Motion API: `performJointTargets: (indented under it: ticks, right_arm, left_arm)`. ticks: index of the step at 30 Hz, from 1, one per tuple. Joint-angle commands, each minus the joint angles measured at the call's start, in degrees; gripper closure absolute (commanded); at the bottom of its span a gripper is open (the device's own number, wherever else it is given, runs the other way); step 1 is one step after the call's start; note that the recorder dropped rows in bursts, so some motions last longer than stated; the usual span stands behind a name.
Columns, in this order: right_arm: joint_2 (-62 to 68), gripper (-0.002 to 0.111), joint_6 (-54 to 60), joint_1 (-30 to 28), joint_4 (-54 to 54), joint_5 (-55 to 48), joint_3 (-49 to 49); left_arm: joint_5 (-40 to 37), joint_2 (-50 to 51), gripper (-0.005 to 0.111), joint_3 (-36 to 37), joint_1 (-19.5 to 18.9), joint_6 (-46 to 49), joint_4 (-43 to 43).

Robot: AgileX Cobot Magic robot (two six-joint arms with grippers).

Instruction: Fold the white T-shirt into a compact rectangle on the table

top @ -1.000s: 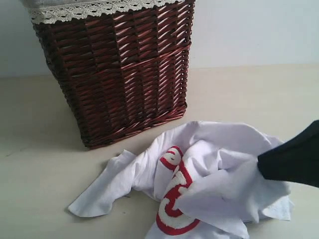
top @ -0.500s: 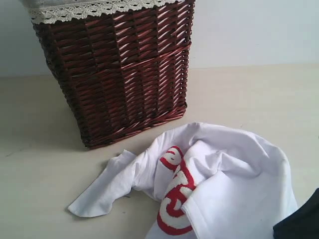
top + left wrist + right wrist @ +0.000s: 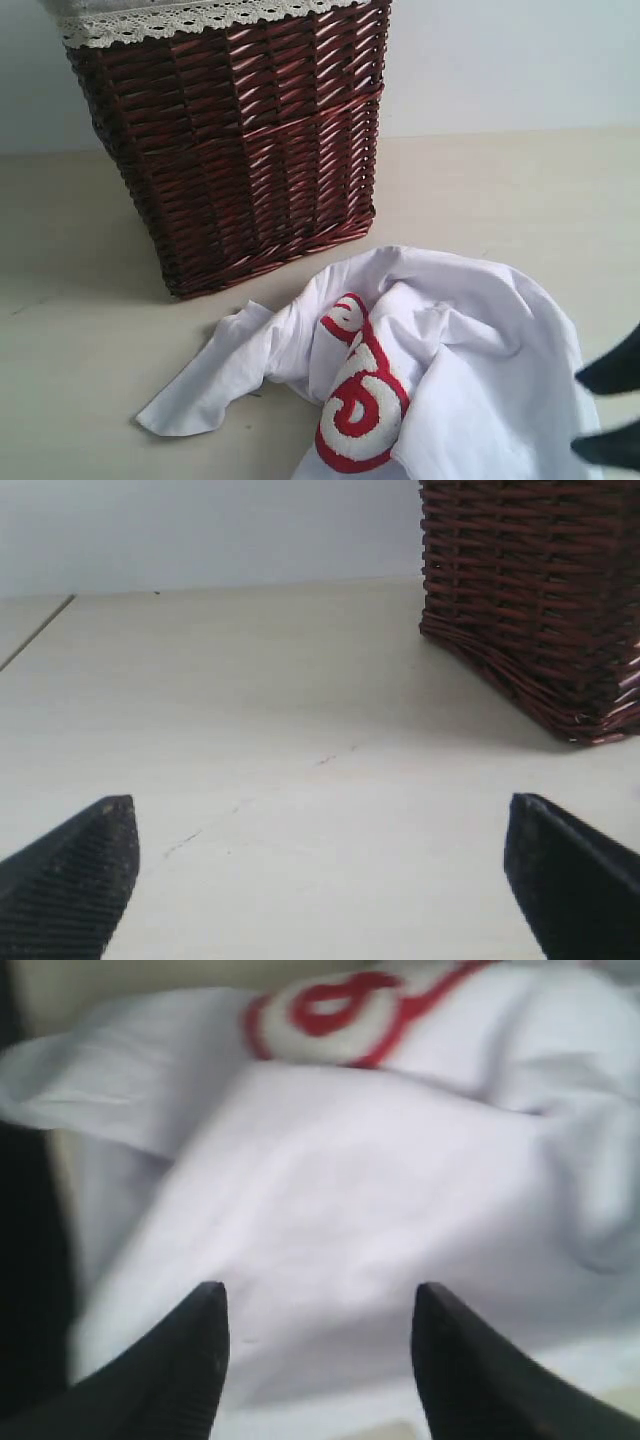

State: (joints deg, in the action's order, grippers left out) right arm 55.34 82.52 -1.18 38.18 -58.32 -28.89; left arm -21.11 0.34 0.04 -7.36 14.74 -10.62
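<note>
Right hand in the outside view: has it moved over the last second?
Yes. The right hand has drawn back from the basket toward the view's lower right corner, and now stands open.

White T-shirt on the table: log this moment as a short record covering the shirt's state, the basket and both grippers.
shirt: white T-shirt crumpled, not folded, red lettered band showing
surface: table, cream
nearby: wicker basket upright, just behind the shirt
left gripper: open, over bare table, holding nothing
right gripper: open, over the shirt, no cloth between the jaws
</note>
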Motion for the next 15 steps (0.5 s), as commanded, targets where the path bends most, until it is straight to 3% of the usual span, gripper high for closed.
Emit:
performJointTargets:
  ticks: [1,8,15]
  right_arm:
    - [9.4,0.055,-10.6,-3.3,-5.4,20.3,-3.3]
    - [31.2,0.055,-9.9,-9.7,-0.9,20.7,-8.8]
    - [42.6,0.055,2.1,-10.3,11.9,19.7,-12.5]
  left_arm:
    - [0.3,-0.3,0.013,0.0,-0.2,-0.2,-0.4]
    - [0.3,-0.3,0.013,0.0,-0.2,-0.2,-0.4]
    - [0.3,-0.3,0.013,0.0,-0.2,-0.2,-0.4]
